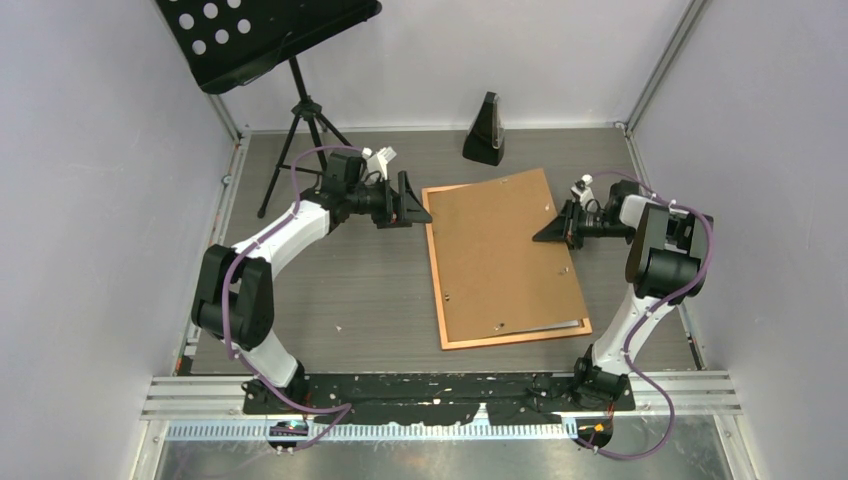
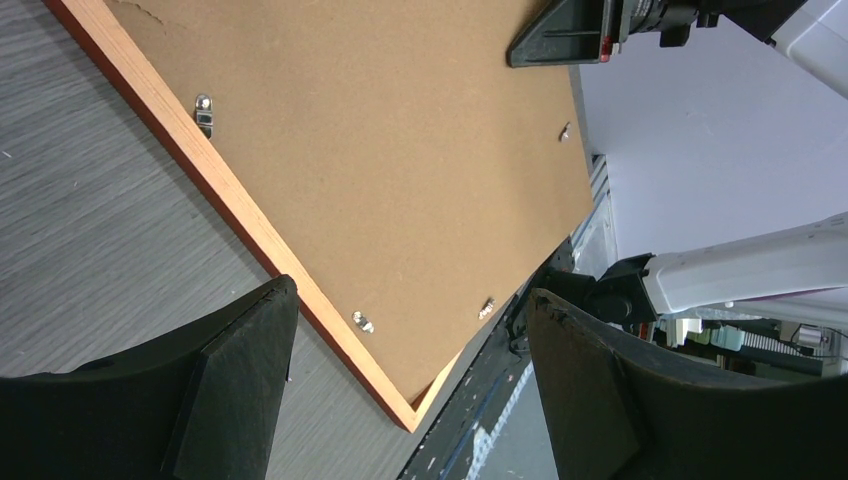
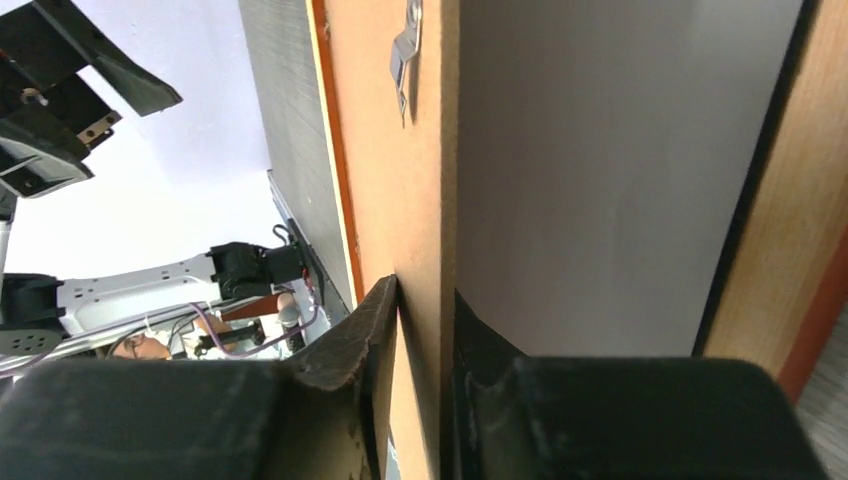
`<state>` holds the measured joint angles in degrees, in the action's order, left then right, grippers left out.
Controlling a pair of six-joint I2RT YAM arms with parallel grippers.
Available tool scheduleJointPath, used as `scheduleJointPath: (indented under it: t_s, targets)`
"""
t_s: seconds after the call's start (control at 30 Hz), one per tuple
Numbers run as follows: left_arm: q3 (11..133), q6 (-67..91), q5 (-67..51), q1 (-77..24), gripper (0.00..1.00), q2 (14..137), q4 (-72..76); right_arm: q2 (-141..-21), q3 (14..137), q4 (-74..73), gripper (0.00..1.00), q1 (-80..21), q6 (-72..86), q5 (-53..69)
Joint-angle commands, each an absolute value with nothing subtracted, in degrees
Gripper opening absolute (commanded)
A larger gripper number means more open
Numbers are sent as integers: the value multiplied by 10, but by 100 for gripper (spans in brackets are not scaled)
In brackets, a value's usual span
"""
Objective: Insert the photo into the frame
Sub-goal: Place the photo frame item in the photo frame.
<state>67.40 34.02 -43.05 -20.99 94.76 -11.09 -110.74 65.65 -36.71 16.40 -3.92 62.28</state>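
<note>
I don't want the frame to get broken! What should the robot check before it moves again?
1. Right claw astride the board edge: ok.
2. Right claw gripping tightly: cannot tell.
3. Left claw open: ok.
4. Board lying flat in the frame: not ok, its right edge is raised.
5. Photo under the board: cannot tell.
</note>
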Motion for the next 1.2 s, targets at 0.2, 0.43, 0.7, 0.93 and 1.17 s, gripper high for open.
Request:
scheduleJointPath:
  t_s: [0.2,0.43,0.7,0.93,1.17]
  targets:
    - [687,339,-435,-208,82,926,-102,-1065,667,-357,45,155,-69,497]
    - [688,335,-435,-205,82,925,-103,-1055,693,-386,52,150,-81,470]
    - [691,334,-436,-200,82,926,-104,-1027,708,-404,58,143,-92,426]
    - [690,336,-438,-198,82,921,-105,-1009,706,-411,61,136,-97,395]
    - [688,337,-438,-197,82,917,-104,-991,699,-419,61,130,-106,360]
